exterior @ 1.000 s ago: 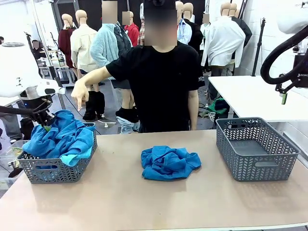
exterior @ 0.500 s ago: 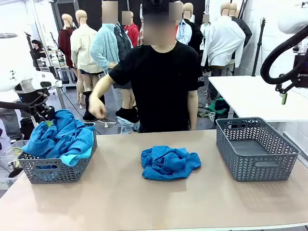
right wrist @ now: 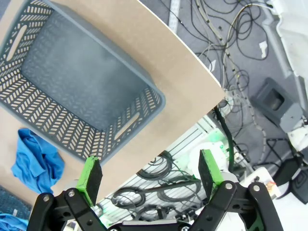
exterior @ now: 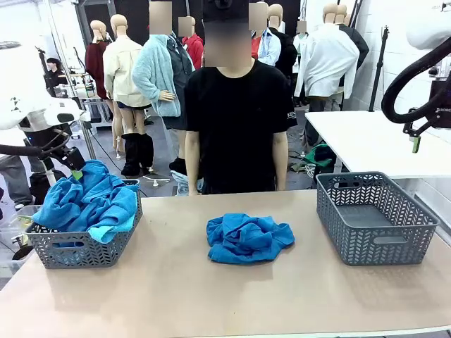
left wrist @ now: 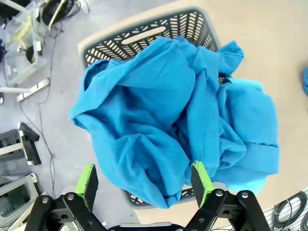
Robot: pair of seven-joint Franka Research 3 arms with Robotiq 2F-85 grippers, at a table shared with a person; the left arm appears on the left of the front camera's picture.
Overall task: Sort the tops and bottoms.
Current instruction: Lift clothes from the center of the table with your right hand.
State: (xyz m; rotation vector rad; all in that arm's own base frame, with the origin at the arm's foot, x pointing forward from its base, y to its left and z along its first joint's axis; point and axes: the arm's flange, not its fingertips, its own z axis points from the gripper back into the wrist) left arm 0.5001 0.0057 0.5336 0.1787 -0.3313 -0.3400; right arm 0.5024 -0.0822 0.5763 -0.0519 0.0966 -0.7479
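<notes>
Since the left gripper (left wrist: 144,181) hung wide open and empty over the tops (left wrist: 159,110), a straight lift looked safest.

Grey basket (right wrist: 48,113) on table (right wrist: 178,91), blue garment (right wrist: 36,161) nearby, claw (right wrist: 149,171) spread

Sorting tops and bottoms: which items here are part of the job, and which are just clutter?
Job: blue garments heaped in the left grey basket; crumpled blue garment mid-table; right grey basket.
Clutter: floor cables; white side table.
</notes>
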